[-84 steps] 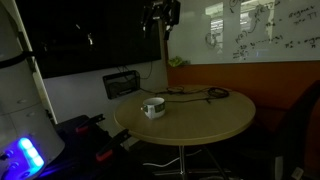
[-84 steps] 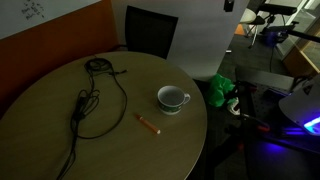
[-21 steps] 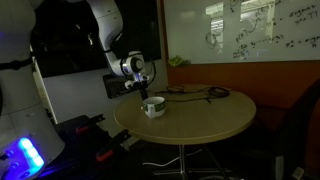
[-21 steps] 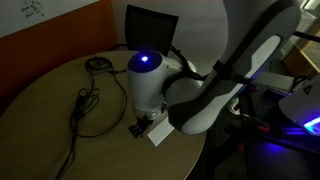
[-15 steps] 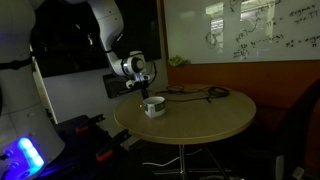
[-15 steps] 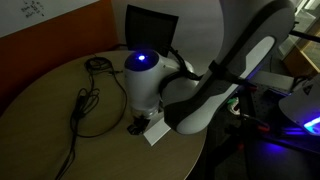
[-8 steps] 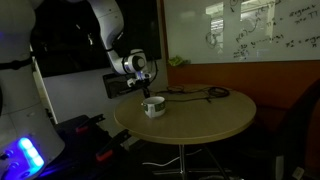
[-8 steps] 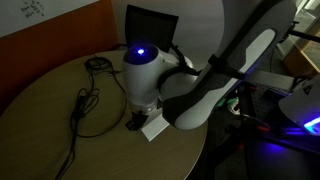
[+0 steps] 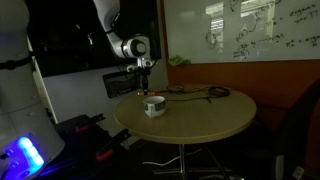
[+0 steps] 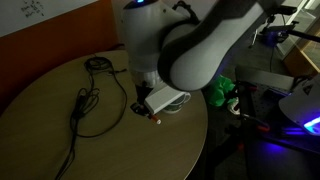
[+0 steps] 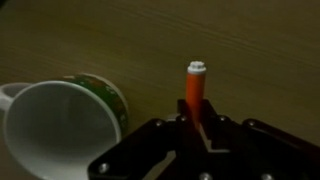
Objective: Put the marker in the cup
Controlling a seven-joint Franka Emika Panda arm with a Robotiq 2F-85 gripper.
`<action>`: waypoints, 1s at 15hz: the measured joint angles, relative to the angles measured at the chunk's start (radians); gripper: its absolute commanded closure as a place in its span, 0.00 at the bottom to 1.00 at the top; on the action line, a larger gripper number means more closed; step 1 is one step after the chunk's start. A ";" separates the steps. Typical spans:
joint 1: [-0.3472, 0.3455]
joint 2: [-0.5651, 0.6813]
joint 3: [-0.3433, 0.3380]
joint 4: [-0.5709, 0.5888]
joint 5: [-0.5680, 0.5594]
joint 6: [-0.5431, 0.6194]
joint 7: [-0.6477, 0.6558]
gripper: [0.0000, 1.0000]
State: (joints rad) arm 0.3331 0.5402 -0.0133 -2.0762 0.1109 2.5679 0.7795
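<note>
In the wrist view my gripper (image 11: 196, 126) is shut on the marker (image 11: 195, 92), an orange stick with a pale cap that points away from the jaws, held above the wooden tabletop. The cup (image 11: 58, 132), a white mug with a greenish pattern on its outside, stands to the left of the marker with its mouth open. In an exterior view the gripper (image 9: 148, 78) hangs beside the cup (image 9: 153, 106). In an exterior view the marker's tip (image 10: 155, 118) pokes out below the arm, which hides most of the cup.
A looped black cable (image 10: 88, 102) lies on the round wooden table (image 10: 60, 145), towards its far side (image 9: 205, 95) in an exterior view. A green object (image 10: 220, 92) sits beyond the table's edge. An orange wall and a whiteboard stand behind.
The gripper has closed on the marker and lifted it off the tabletop. The arm has come down and now hangs near the cup.
</note>
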 measured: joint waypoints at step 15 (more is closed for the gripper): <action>-0.276 -0.068 0.034 0.073 0.247 -0.664 -0.352 0.95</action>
State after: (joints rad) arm 0.0573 0.4720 0.0202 -2.0037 0.3582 1.9041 0.4277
